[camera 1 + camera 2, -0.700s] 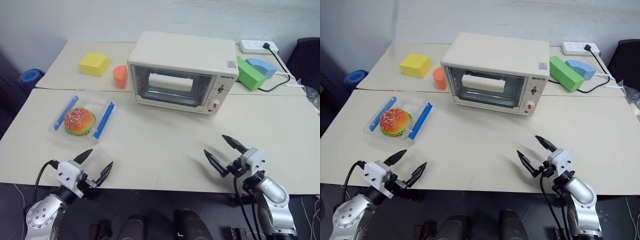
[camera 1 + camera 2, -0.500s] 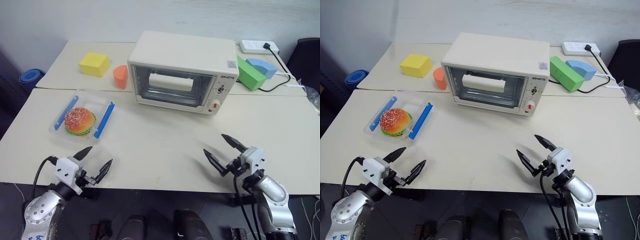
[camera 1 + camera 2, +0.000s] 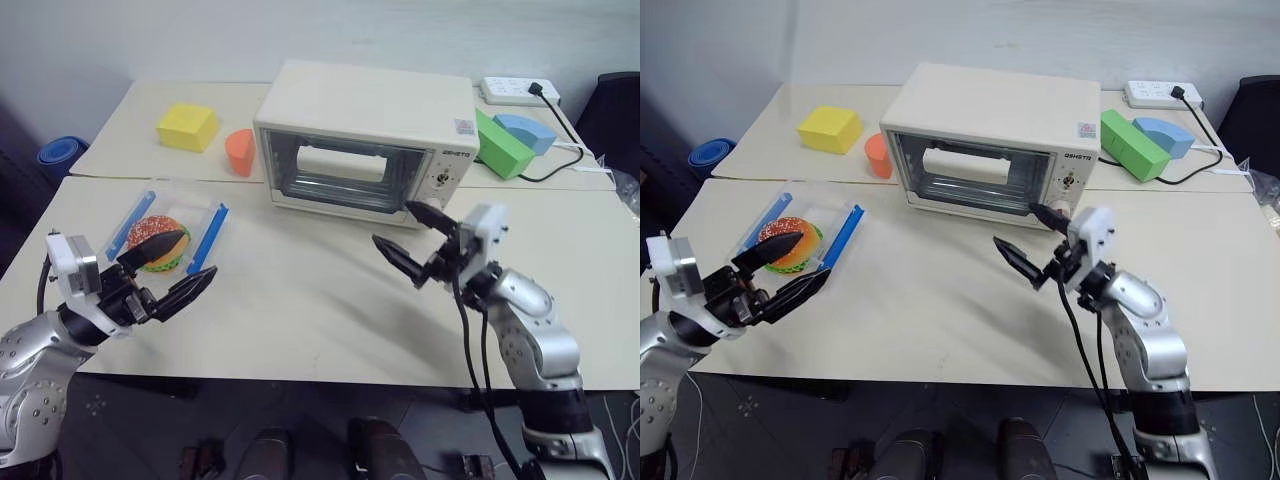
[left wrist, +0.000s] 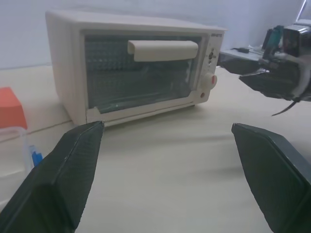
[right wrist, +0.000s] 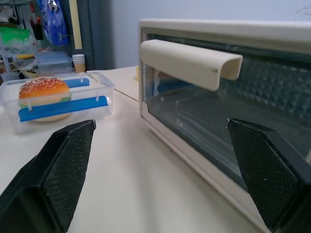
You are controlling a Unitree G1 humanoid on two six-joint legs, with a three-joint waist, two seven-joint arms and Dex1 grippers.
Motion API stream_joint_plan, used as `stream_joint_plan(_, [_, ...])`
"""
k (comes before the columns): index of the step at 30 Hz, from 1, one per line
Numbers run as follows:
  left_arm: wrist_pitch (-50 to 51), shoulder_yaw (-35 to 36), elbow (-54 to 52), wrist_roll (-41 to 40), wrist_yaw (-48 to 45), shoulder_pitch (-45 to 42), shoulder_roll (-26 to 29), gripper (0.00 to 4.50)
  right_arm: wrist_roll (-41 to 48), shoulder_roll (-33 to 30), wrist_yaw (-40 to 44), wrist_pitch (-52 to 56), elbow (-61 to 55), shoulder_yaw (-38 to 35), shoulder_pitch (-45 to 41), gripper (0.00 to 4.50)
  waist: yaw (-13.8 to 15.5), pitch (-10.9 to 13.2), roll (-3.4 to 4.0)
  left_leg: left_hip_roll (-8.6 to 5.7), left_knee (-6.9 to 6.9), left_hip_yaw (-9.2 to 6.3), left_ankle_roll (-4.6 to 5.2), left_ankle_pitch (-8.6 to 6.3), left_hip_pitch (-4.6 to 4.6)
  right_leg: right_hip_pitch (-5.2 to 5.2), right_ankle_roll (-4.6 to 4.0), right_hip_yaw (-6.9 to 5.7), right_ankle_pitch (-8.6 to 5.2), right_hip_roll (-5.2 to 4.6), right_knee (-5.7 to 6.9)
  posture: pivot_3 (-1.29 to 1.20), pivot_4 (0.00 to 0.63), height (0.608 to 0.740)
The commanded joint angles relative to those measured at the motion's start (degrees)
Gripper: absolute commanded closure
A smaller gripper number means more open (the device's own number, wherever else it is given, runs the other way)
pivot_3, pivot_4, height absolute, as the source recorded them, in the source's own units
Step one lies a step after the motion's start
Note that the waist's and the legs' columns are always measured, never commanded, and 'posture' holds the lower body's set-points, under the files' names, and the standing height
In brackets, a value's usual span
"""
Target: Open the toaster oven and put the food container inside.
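Note:
The cream-white toaster oven stands at the back middle of the table with its glass door shut and its bar handle across the top of the door. The food container, a clear box with blue clips and a toy hamburger, lies to the oven's left. My left gripper hovers open at the container's near side, one finger over the burger. My right gripper is open just in front of the oven's lower right corner, near the red button. Both grippers hold nothing.
A yellow block and an orange piece sit behind the container. A green block, a blue piece and a power strip with a black cable lie to the oven's right. Bare table spreads in front of the oven.
Both arms have risen from the table's near edge and moved forward. The left gripper now sits by the container, the right one in front of the oven. Both stay open.

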Motion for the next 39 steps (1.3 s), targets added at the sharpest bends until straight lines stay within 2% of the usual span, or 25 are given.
stream_joint_plan(1, [-0.9,-0.7,0.3,1.6,-0.3,-1.1,-0.4,0.0,-0.4,0.8,-0.4,0.6,1.3,0.0,-2.9,0.01,0.0,0.0,0.0,0.0,-0.02,0.0,0.0,0.0,0.0,-0.01,0.0,-0.01,0.0,0.01,0.0,0.0,0.15,0.74])
stream_joint_plan(4, [-1.0,-2.5,0.1,2.9,0.4,-2.0,-1.4,0.0,-1.6,2.0,0.1,0.2,3.4,1.4,-6.2,0.01,0.0,0.0,0.0,0.0,-0.02,0.0,-0.06,0.0,-0.04,-0.05,0.0,0.0,0.0,0.02,0.0,0.0,0.15,0.74])
stream_joint_plan(10, [-1.0,-4.1,-1.4,4.7,1.3,-1.3,-3.2,0.0,-3.4,4.3,0.8,-1.4,5.3,2.7,-8.7,0.01,-0.4,0.0,-0.02,-0.02,0.18,0.09,-0.33,0.15,-0.85,-0.94,0.05,0.06,0.02,0.03,0.49,0.0,0.15,0.74])
stream_joint_plan(15, [-1.8,-3.3,-1.2,4.6,1.6,-1.0,-4.4,0.0,-4.2,4.9,4.0,-4.8,4.4,4.0,-7.4,0.01,-0.6,0.0,-0.02,-0.03,0.21,0.13,-0.32,0.16,-0.84,-0.92,0.04,0.08,0.02,0.03,0.45,0.0,0.15,0.74])
stream_joint_plan(19, [-1.1,-2.5,1.7,4.2,0.9,-3.6,-3.8,0.0,-5.2,3.0,9.2,-8.3,1.1,6.5,-2.2,0.01,-1.1,0.0,-0.03,-0.03,0.19,0.1,-0.33,0.17,-0.8,-0.92,0.04,0.06,0.02,0.05,0.46,0.0,0.15,0.74])
stream_joint_plan(22, [-0.8,-2.4,5.4,3.8,-0.2,-8.1,-3.0,0.59,-5.7,3.1,8.9,-9.1,0.2,6.5,0.1,0.0,-1.3,0.0,-0.04,-0.03,0.25,0.13,-0.31,0.2,-0.78,-0.92,0.04,0.09,0.02,0.07,0.5,0.0,0.15,0.74])
stream_joint_plan(26, [-3.8,-3.2,12.9,6.8,0.1,-18.9,-3.0,1.84,-6.7,3.3,8.0,-10.2,-0.1,6.4,1.1,0.0,-1.2,0.0,-0.11,-0.05,0.35,0.09,-0.23,0.25,-0.72,-0.9,0.05,0.06,0.03,0.07,0.72,0.0,0.15,0.74])
stream_joint_plan(34, [-6.9,-9.7,34.0,15.3,-0.7,-41.2,-4.2,4.27,-8.2,4.1,7.4,-11.3,2.2,6.9,-1.3,0.0,-1.4,0.0,-0.14,-0.12,0.36,0.1,-0.51,0.41,-0.72,-0.95,0.06,0.06,0.03,0.11,0.95,0.0,0.15,0.74])
stream_joint_plan(35, [-8.5,-10.7,37.5,17.3,-0.7,-43.5,-4.4,4.46,-8.5,4.1,7.5,-11.6,2.5,7.1,-1.5,0.0,-1.5,0.0,-0.14,-0.12,0.36,0.1,-0.5,0.41,-0.74,-0.96,0.07,0.05,0.03,0.12,1.0,0.0,0.15,0.74])
stream_joint_plan(39, [-14.0,-14.3,48.6,23.5,-1.8,-49.7,-5.5,4.46,-9.0,4.0,7.7,-12.1,2.5,7.5,-1.4,0.0,-1.4,0.0,-0.15,-0.13,0.28,0.17,-0.49,0.4,-0.78,-1.03,0.07,0.08,0.04,0.12,1.02,0.0,0.15,0.74])
